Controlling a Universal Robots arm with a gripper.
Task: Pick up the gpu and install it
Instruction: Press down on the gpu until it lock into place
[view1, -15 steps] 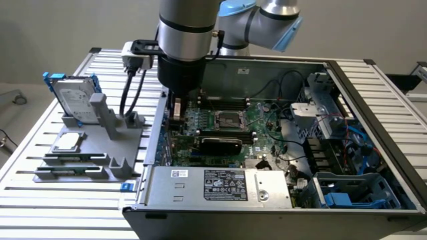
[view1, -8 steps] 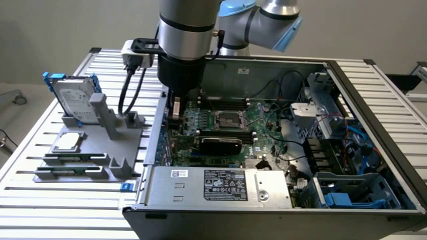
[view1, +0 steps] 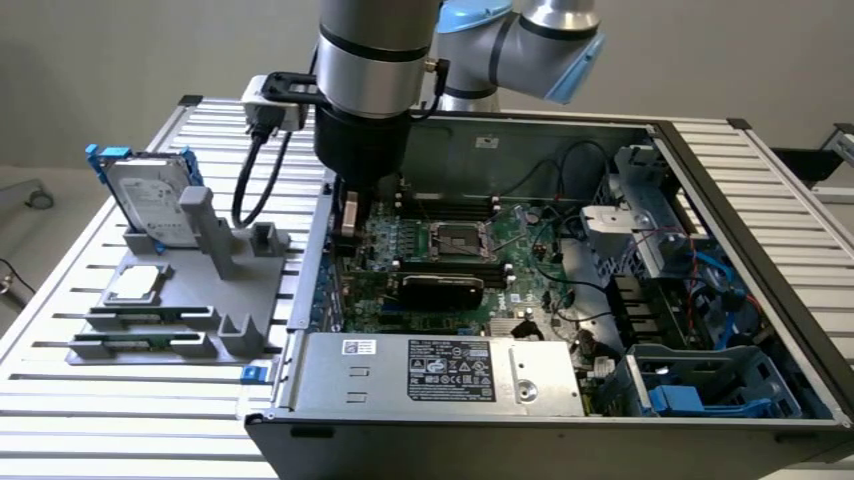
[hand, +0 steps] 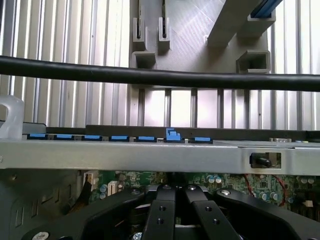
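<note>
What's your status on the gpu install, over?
Hand shut, low inside the case by its rear wall. Gpu stands on the motherboard, to the exterior view's right of the hand. Black cable crosses before the wrist camera.

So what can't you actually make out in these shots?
- Exterior view: whether the gripper pinches anything; its tip is too small and dark to tell.
- Wrist view: most of the motherboard, hidden behind the gripper's black links and the case rail.
- Exterior view: the power supply label text, too small.
</note>
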